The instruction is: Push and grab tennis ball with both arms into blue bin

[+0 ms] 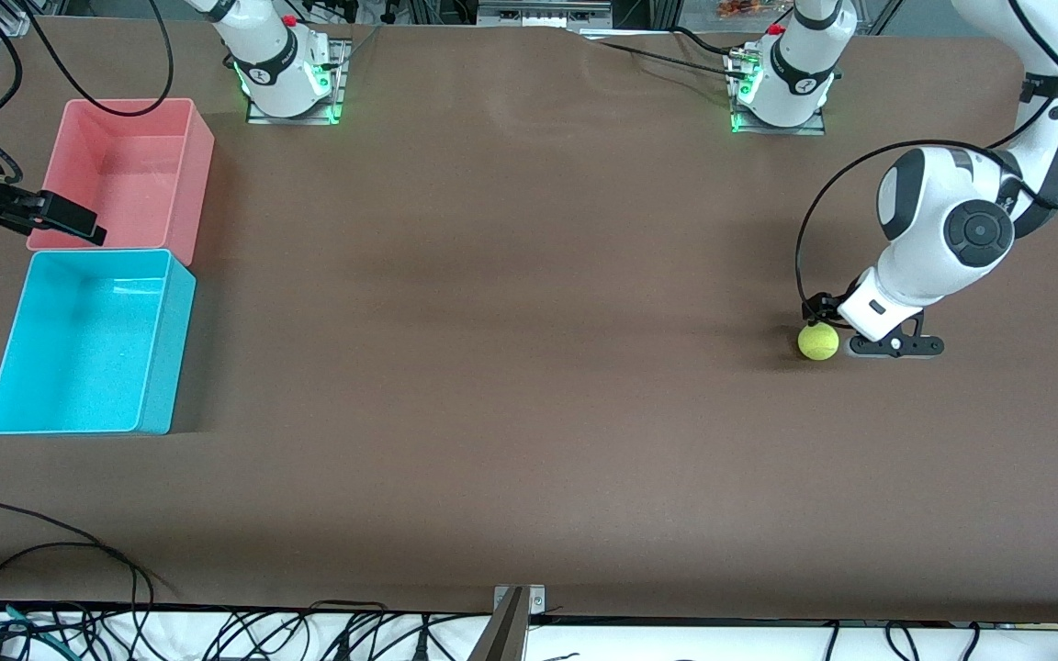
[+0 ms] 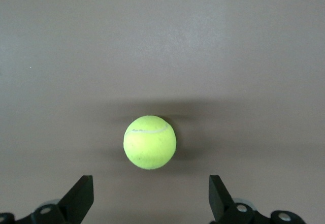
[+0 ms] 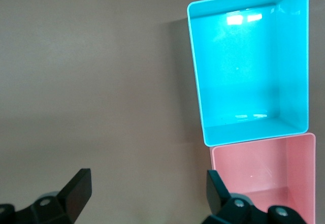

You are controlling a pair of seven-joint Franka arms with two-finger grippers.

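- Tennis ball [image 1: 818, 341]: on the surface, just ahead of the released left gripper [image 2: 151, 196], centred between its fingers; likely light, fuzzy, free-rolling, so best nudged or clasped across its middle.
- Blue bin [image 1: 88, 341]: well apart from the ball, bare surface between; thin rim to clear.
- Right gripper [image 3: 146, 193]: released, waiting over surface beside the blue and pink bin [image 1: 125, 174].

The tennis ball [image 2: 150, 141] has a fuzzy, felt-like yellow-green nap with a pale smooth seam line, and it lies on a matt brown worktop [image 1: 511, 367] with a cloth-like, even finish. The blue bin [image 3: 299, 56] and the pink bin [image 3: 304, 158] are glossy thin plastic whose inner walls catch bright reflections. The arms [image 1: 933, 229] wear smooth, shiny white shells with black bands.
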